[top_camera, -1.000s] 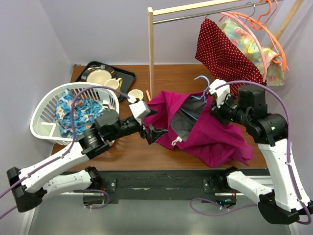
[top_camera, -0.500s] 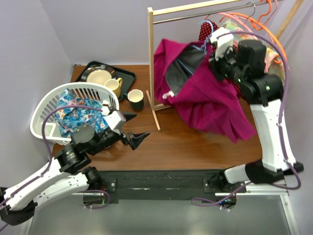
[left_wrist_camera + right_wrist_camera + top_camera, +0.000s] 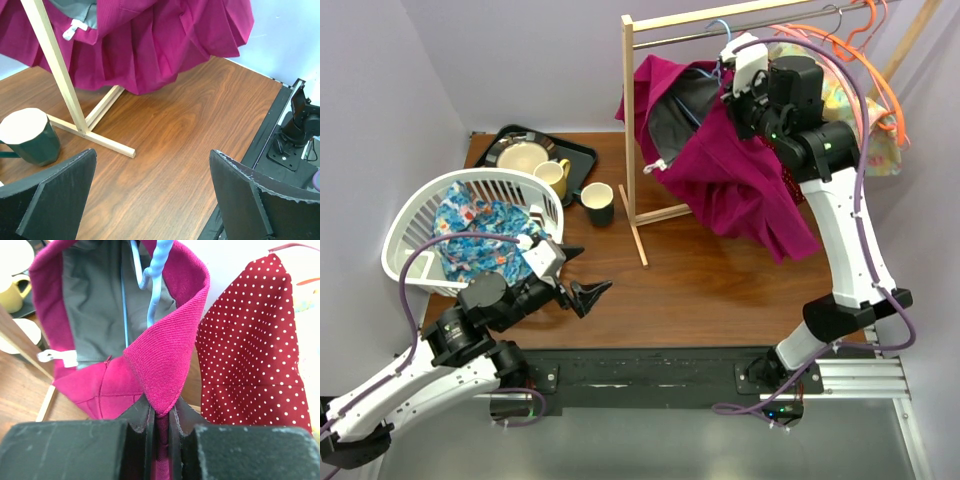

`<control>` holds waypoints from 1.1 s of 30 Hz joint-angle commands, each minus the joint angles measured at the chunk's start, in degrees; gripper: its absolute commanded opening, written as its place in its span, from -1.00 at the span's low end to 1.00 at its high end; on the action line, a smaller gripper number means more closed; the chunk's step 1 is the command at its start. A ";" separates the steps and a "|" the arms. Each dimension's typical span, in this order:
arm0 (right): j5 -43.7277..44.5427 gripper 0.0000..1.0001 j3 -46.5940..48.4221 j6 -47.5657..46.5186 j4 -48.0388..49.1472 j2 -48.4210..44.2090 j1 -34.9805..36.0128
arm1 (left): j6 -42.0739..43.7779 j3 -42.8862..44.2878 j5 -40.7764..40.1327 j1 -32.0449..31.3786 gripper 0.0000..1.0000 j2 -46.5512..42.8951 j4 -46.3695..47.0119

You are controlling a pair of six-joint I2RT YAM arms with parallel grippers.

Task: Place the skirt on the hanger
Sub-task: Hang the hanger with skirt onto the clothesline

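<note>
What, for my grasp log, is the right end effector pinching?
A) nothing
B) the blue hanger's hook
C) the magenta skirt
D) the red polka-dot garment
C: in the right wrist view the right end effector is shut on a fold of the magenta skirt, while the blue hanger sits higher, clear of it.

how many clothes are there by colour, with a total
magenta skirt: 1
red dotted garment: 1
pastel floral garment: 1
blue patterned garment: 1
total: 4
</note>
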 commanded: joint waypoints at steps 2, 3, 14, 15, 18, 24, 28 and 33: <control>3.23 -1.00 3.14 0.50 9.74 1.09 1.44 | -0.79 -0.79 -0.69 -0.10 1.00 -0.47 0.81; 3.41 -1.00 2.88 -0.03 9.74 1.53 1.71 | -0.88 -0.88 -0.69 -0.10 1.00 -0.47 0.90; 1.04 -0.53 -7.67 -2.23 10.35 -4.17 3.64 | -1.23 -1.94 0.54 -0.19 1.00 -1.00 1.25; 0.69 -0.16 -8.28 -2.49 10.18 -4.88 3.64 | -1.23 -1.94 0.54 -0.10 1.00 -1.08 1.25; -0.36 0.12 -10.57 -2.58 9.65 -8.13 3.73 | -1.32 -1.94 0.80 -0.19 1.00 -1.00 1.43; -1.42 0.49 -14.00 -2.84 8.42 -16.20 3.47 | -1.32 -2.29 1.24 -0.10 1.00 -1.08 2.22; -4.40 0.51 -15.58 -1.36 7.01 -20.96 0.41 | -1.06 -1.85 1.77 -0.19 1.00 -0.47 2.83; 0.15 0.46 -14.80 -0.03 7.27 -25.45 -8.98 | -1.15 -1.85 1.16 -0.10 1.00 -0.29 3.62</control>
